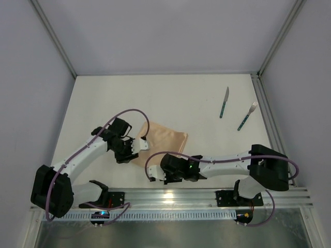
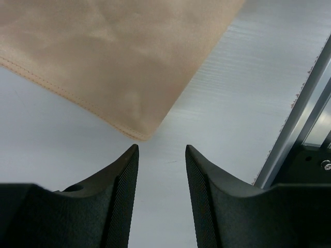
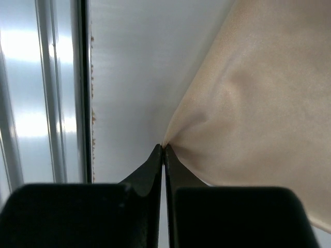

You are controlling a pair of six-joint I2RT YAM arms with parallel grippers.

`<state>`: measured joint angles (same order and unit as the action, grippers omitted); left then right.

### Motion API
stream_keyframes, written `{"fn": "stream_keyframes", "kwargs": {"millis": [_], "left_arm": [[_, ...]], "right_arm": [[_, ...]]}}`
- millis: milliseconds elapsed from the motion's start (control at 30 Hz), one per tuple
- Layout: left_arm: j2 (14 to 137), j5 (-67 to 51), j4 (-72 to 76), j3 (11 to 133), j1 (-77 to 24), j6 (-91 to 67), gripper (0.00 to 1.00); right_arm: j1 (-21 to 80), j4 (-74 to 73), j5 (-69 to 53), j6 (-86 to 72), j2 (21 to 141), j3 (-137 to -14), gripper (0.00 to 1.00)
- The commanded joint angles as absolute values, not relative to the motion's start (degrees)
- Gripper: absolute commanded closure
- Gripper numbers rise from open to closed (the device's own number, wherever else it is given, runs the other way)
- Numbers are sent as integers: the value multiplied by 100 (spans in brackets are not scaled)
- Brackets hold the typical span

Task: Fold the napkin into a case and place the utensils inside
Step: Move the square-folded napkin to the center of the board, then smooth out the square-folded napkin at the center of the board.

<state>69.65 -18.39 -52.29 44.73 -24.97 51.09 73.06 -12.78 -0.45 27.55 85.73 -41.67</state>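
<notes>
Nearest the lens in the left wrist view, the left gripper has its ribbed black jaws spread with nothing between them; just ahead of the gap lies a stitched corner of the peach-orange napkin, flat on the surface and apart from both tips. On the right wrist I see the opposite; the right gripper has its jaws pressed together on the napkin's edge, and the cloth puckers into creases that run to the pinch.

From above I lose that detail; the right gripper is mostly hidden under its own wrist at the near edge of the napkin, so only the wrist camera shows me the grip. What the top view does give me is layout; the left gripper sits at the cloth's left corner, and the napkin lies near the arms, left of centre. I find the knife and fork well apart from it at the far right, lying side by side without touching, silver ends pointing away from the arms.

The table is matt white; a ribbed aluminium rail runs along its near edge; pale walls and metal frame posts close it in.
</notes>
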Motion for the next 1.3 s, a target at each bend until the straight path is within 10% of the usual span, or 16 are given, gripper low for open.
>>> {"fn": "stream_keyframes", "kwargs": {"millis": [0,133,267,533,933,1267], "left_arm": [[6969,-1785,-5002,4465,-2426,4598,57],[7136,-1846,-4651,4439,-2198,4167,58],[7303,-1723,-4378,4368,-2197,3921,58],[7690,-1292,-3789,4228,-2197,3560,61],[7717,-993,-3454,4017,-2197,3445,61],[7849,-940,-3340,4008,-2197,3384,60]], "right_arm": [[7348,-1319,-430,2058,8894,-4745,96],[7348,-837,-518,1242,9149,-4747,95],[7339,-519,-676,844,9123,-4685,66],[7252,-501,-808,537,8359,-4931,49],[4344,1370,-1969,-2362,8446,-3877,90],[3411,1627,-1354,-3356,9123,-3411,96]]}}
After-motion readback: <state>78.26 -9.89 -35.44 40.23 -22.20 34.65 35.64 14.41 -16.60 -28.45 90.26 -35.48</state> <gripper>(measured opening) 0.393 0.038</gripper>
